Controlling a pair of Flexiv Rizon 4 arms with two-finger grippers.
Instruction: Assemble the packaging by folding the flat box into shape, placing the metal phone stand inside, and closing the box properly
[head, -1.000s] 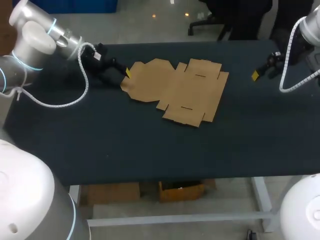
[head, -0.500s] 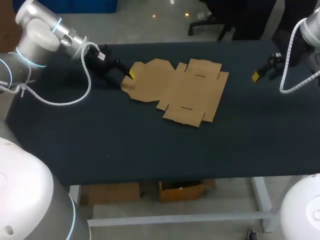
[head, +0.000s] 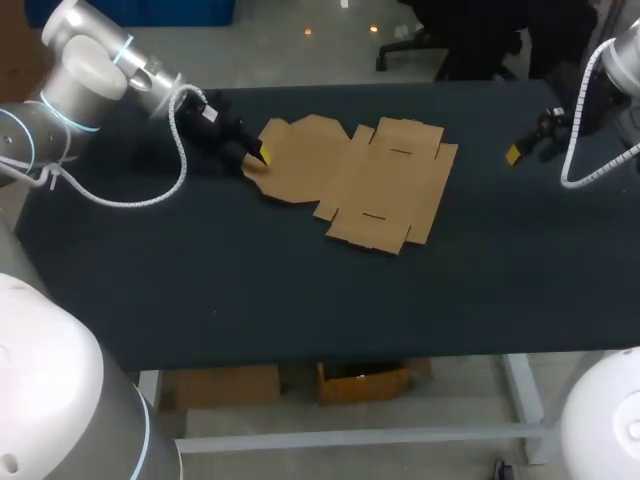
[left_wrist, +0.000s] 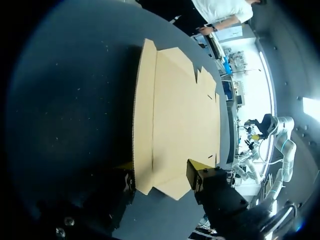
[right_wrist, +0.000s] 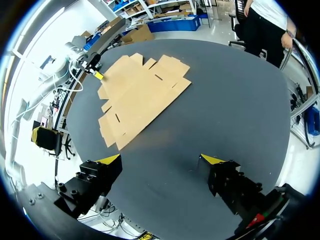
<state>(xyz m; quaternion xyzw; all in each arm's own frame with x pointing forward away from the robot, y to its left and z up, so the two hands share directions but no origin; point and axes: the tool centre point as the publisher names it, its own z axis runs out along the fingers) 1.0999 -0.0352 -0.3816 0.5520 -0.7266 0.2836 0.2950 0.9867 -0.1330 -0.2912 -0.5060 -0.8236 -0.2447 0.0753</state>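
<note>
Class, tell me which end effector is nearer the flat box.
Left. The left end effector is at the box's edge, a flap between its open fingers; the right end effector hangs well off the opposite side.

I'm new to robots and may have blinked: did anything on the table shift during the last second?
The left arm eased rightward toward the flat cardboard box, so the box's nearest flap now lies between its open jaws. Nothing has been gripped. The box, the right arm with its open jaws, and the table stayed as they were.
</note>
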